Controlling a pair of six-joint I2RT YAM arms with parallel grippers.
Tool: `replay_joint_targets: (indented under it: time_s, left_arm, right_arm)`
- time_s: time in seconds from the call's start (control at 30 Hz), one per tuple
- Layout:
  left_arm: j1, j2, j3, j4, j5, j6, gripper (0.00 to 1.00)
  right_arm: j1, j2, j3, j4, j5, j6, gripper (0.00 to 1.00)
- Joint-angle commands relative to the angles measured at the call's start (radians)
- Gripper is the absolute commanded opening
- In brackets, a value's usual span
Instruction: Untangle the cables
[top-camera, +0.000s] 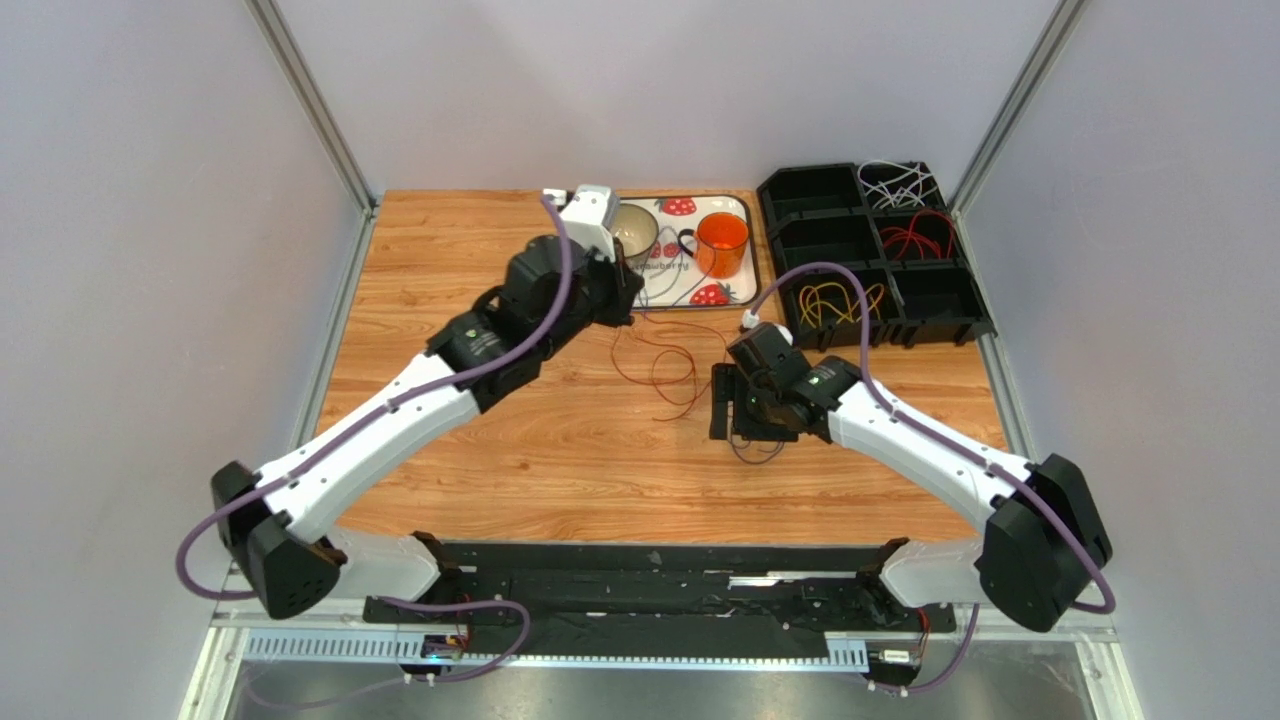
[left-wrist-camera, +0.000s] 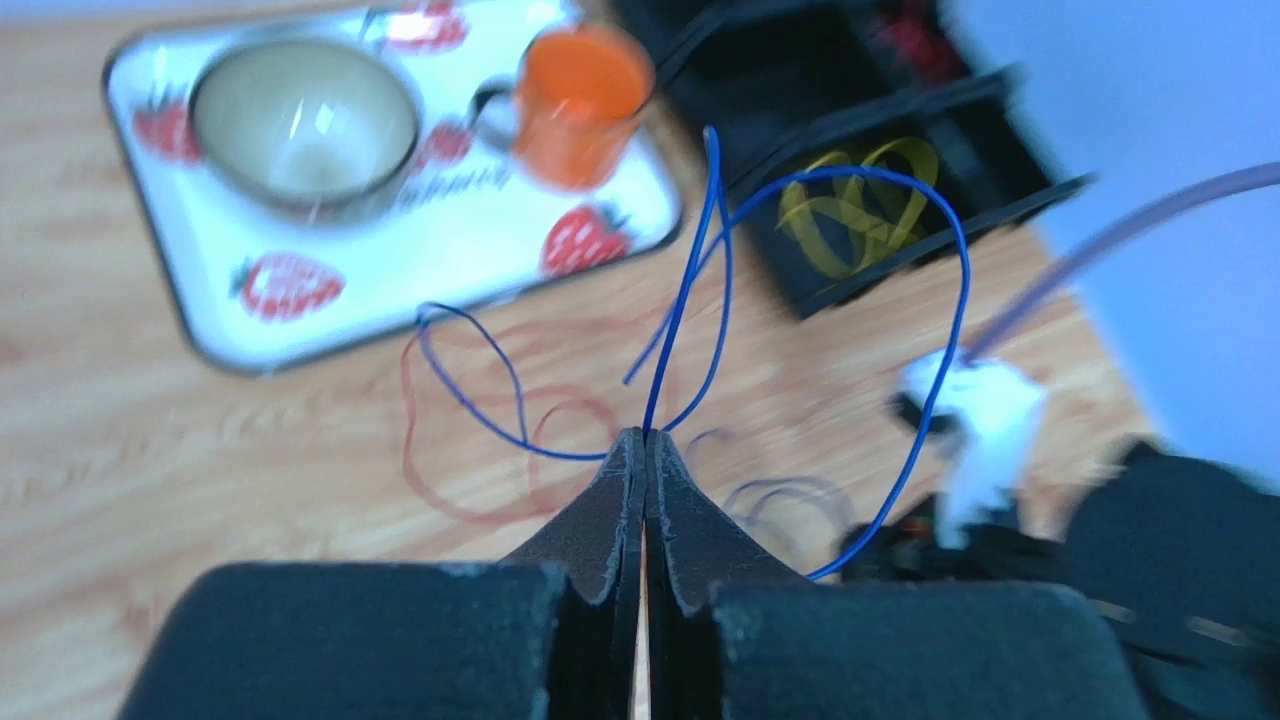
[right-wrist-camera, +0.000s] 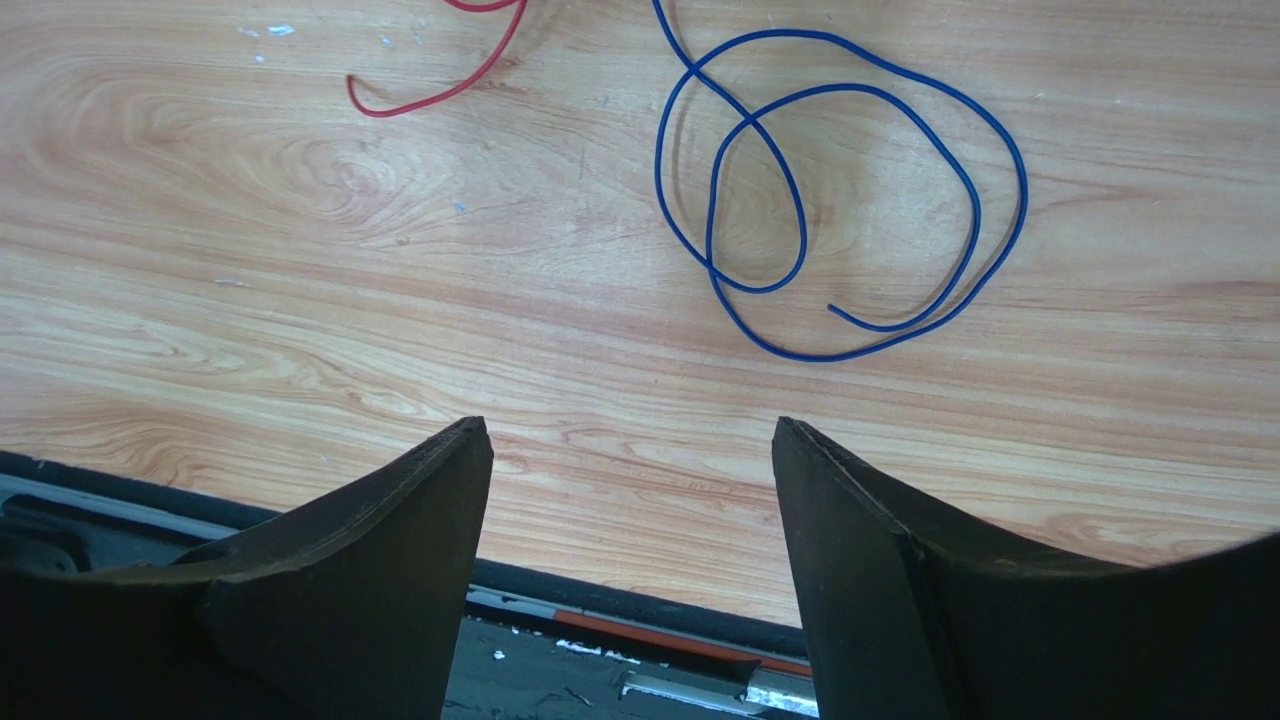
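My left gripper (left-wrist-camera: 646, 438) is shut on a thin blue cable (left-wrist-camera: 966, 278) and holds it above the table, with its loops standing up in front of the fingers. In the top view this gripper (top-camera: 628, 293) is by the tray's near edge. A red cable (top-camera: 661, 375) lies loose on the wood below it and shows blurred in the left wrist view (left-wrist-camera: 451, 488). My right gripper (right-wrist-camera: 631, 428) is open and empty, low over the table (top-camera: 727, 408). A coil of blue cable (right-wrist-camera: 1023, 188) lies flat ahead of it, with a red cable end (right-wrist-camera: 436, 98) to its left.
A strawberry-print tray (top-camera: 721, 296) at the back holds a bowl (top-camera: 631, 228) and an orange cup (top-camera: 723, 240). A black divided bin (top-camera: 977, 308) at back right holds yellow (top-camera: 839, 305), red (top-camera: 917, 236) and white (top-camera: 897, 183) cables.
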Motion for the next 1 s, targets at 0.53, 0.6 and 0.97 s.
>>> replay_joint_targets:
  time_s: [0.53,0.6,0.97]
  left_arm:
    - [-0.124,-0.178,-0.62,0.131,0.311,-0.26,0.0]
    - [-0.141,-0.158,-0.652,0.153,0.307,-0.277,0.0]
    - [-0.159,0.098,-0.642,0.285,0.299,-0.265,0.12]
  right_arm:
    - [-0.001,-0.275,0.0,-0.108,0.071,-0.045,0.8]
    - [-0.001,-0.267,-0.003,-0.108,0.06,-0.043,0.8]
    - [0.043,-0.198,-0.07,0.042,-0.129,-0.025,0.79]
